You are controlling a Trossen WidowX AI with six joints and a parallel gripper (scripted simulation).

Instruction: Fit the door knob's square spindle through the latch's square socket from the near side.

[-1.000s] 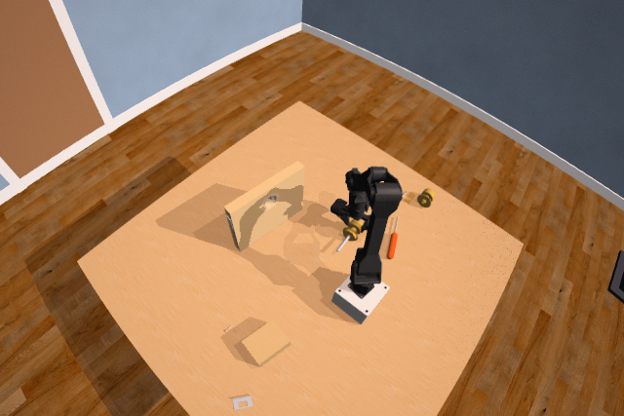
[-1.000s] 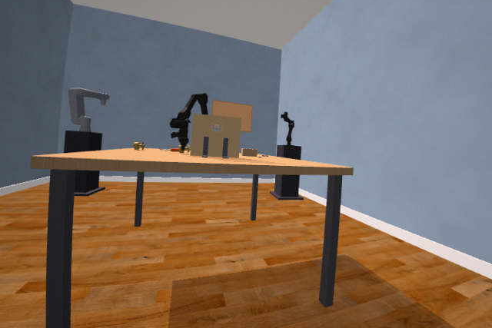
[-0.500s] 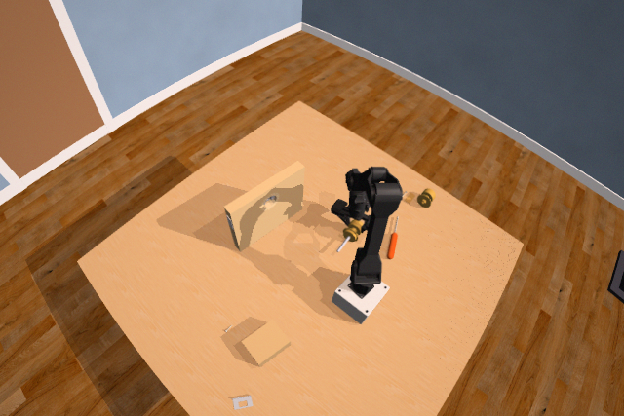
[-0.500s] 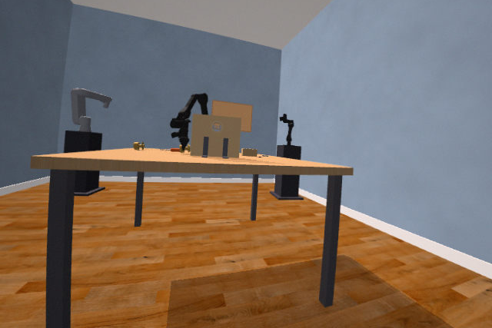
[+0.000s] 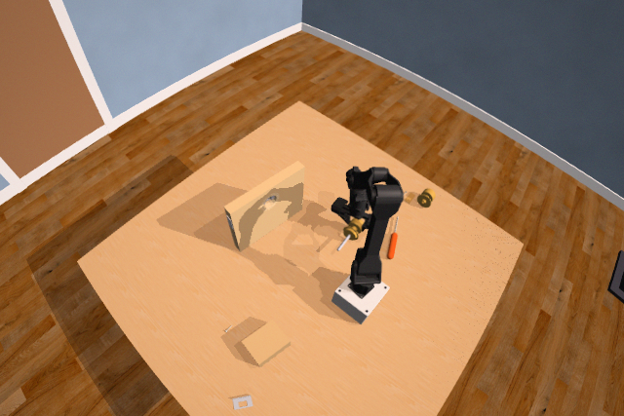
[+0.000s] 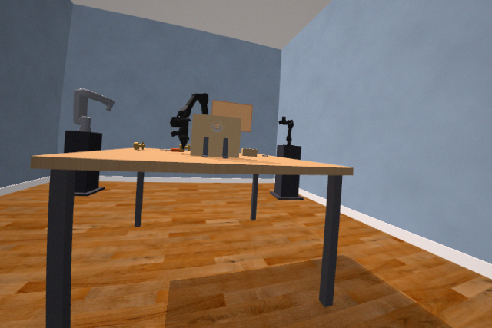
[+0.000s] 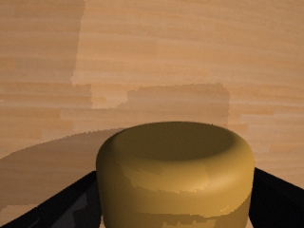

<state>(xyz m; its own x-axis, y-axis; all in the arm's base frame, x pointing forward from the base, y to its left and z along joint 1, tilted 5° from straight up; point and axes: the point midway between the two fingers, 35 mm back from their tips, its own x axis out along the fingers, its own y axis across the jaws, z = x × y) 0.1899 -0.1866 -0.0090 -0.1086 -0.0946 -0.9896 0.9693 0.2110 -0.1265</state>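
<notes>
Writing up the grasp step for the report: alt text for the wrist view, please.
A brass door knob fills the lower centre, seen close up from the hand, whose two black fingers press against its left and right sides. Behind it lies the light wooden table top, crossed by soft shadows.

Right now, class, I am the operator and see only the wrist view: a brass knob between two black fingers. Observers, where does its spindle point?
Observer: In the top view the spindle juts from the door knob down-left across the table, not at the socket.
Operator: Where is the socket?
Observer: High on the upright wood panel, which stands left of the gripper; the latch socket faces the arm.
Operator: Anything else lying close?
Observer: An orange screwdriver lies on the table just right of the arm.
</notes>
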